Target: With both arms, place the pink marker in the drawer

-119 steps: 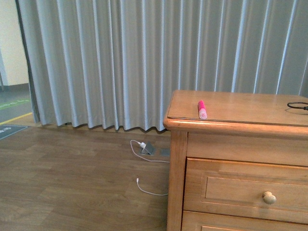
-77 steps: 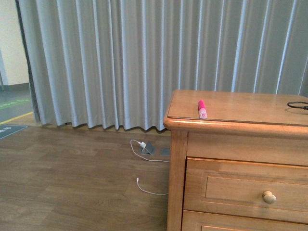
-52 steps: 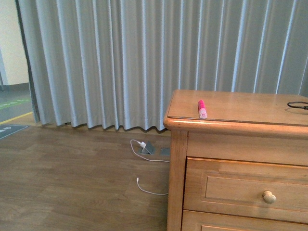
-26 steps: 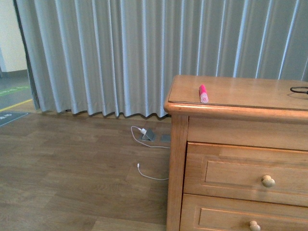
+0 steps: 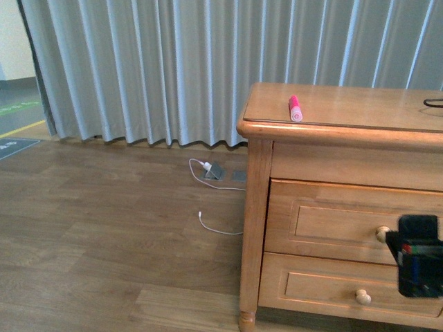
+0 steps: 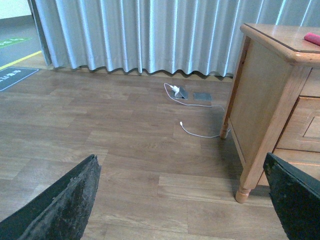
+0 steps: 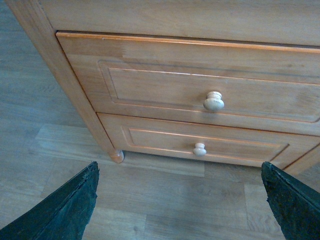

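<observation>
The pink marker (image 5: 295, 108) lies on the wooden dresser's top near its left front corner; its tip also shows in the left wrist view (image 6: 312, 38). The top drawer (image 5: 332, 220) is shut, with a pale knob (image 5: 382, 234). In the right wrist view the drawer (image 7: 165, 87) and its knob (image 7: 213, 101) lie ahead of my open, empty right gripper (image 7: 180, 210). The right arm's black end (image 5: 419, 256) shows in front of the drawers. My left gripper (image 6: 182, 210) is open and empty over the floor, left of the dresser (image 6: 255, 100).
A similar lower drawer (image 7: 165, 142) with a small knob (image 7: 199, 149) sits under the top one. A white cable (image 5: 214, 225) and a floor socket (image 5: 214, 171) lie by the grey curtain (image 5: 173, 69). A black cable (image 5: 432, 102) lies on the dresser top.
The front view has shifted downward, so both drawers and the dresser's foot now show. The right arm's black end has come into view at the lower right. The marker has not moved.
</observation>
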